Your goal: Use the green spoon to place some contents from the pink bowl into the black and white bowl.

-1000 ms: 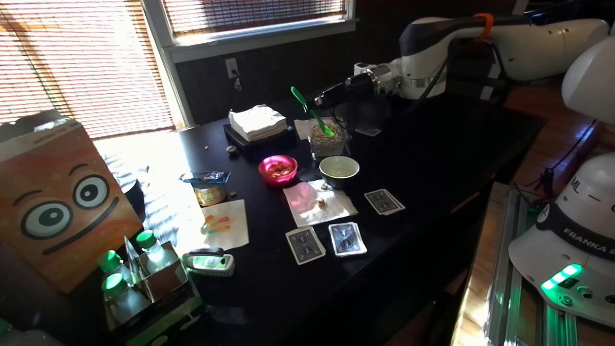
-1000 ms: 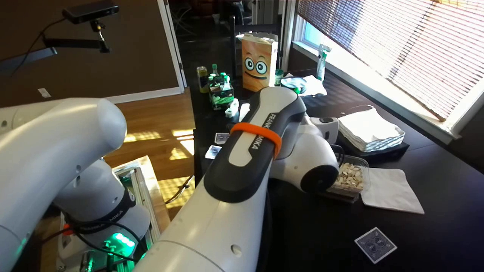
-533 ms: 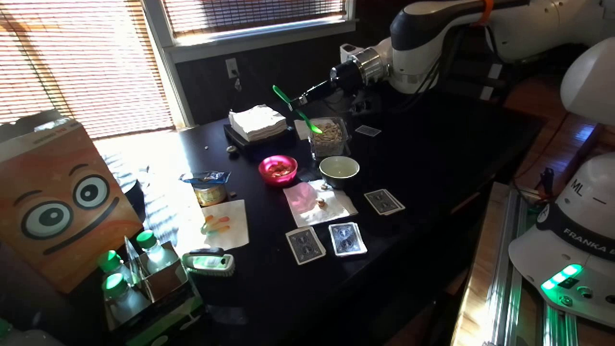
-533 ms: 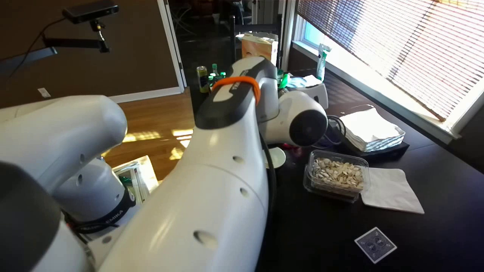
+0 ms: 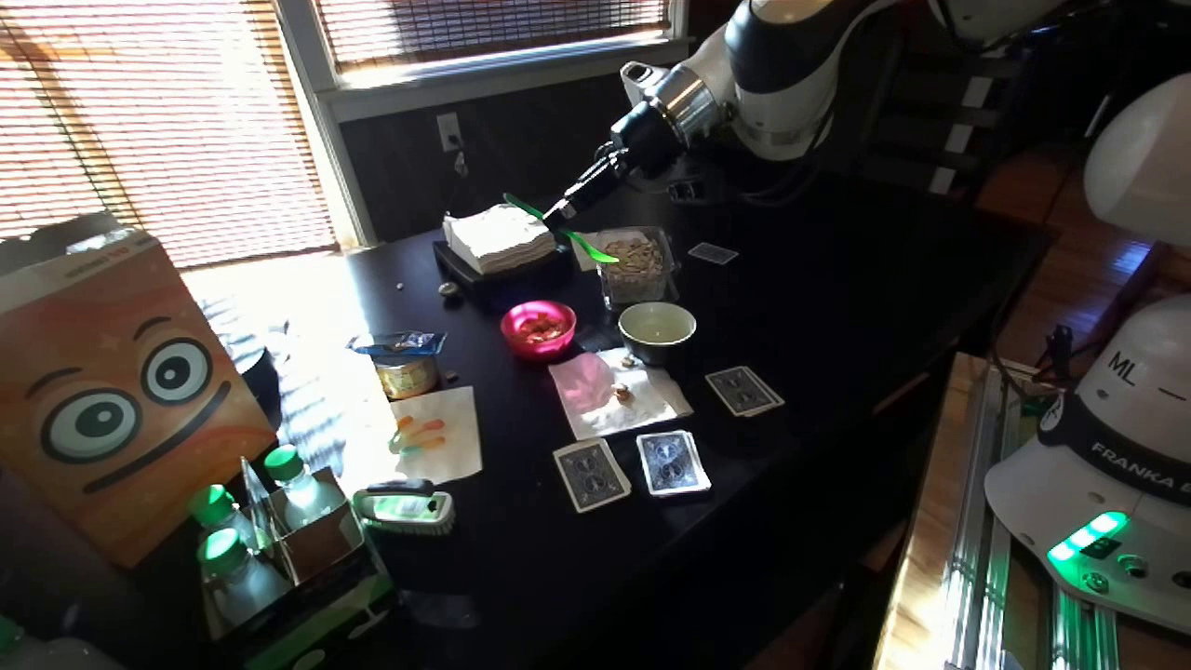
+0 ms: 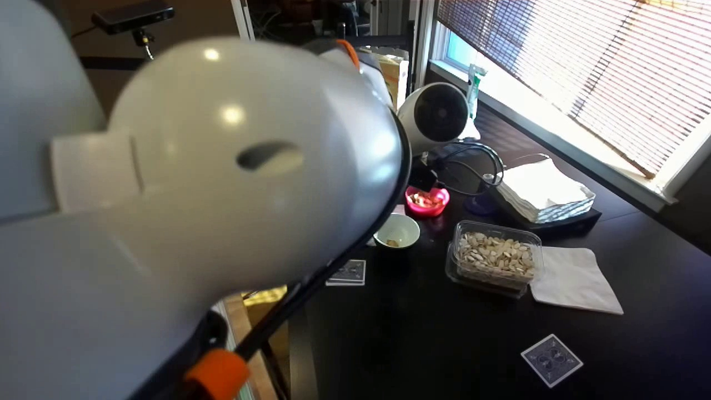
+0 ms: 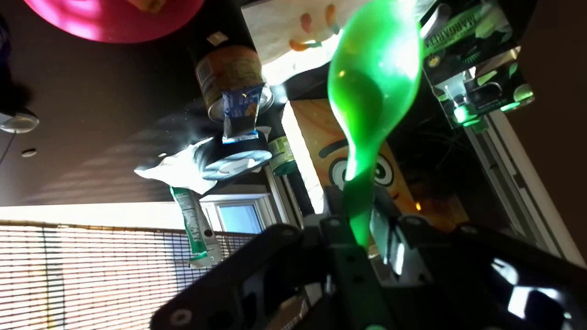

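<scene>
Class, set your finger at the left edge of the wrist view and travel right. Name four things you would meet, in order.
From the left: pink bowl → blue packet → green spoon → bottle carton.

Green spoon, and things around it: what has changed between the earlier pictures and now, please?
In an exterior view, the hand has carried the green spoon leftward in the picture; its handle end came down, so the spoon looks flatter. Nothing was taken or let go: the hand still grips it. The pink bowl, clear box and napkin stack stayed put.
</scene>
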You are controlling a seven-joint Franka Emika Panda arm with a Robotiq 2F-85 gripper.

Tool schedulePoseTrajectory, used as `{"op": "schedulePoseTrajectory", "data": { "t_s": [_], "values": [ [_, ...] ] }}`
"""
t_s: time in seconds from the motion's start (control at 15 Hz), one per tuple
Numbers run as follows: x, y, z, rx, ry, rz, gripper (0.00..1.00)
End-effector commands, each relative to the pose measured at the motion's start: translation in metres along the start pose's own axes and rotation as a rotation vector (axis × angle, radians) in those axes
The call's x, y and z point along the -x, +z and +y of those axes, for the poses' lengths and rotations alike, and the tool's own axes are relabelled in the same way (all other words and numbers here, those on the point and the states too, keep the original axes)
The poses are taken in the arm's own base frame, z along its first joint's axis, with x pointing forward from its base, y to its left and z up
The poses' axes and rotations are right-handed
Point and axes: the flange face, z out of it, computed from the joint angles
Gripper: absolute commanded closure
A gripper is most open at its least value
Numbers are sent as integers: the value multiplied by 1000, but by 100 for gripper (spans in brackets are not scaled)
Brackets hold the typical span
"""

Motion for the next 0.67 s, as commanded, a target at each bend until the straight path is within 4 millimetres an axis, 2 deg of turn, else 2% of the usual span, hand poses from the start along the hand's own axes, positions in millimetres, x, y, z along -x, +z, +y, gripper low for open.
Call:
{"op": "schedulePoseTrajectory", "data": {
  "t_s": [0.0,0.27,0.6],
  "values": [
    [-14,3,0,98,-25,-146,95],
    [-19,3,7,160,-47,-254,95],
    [-22,6,32,266,-58,-382,95]
  ]
}}
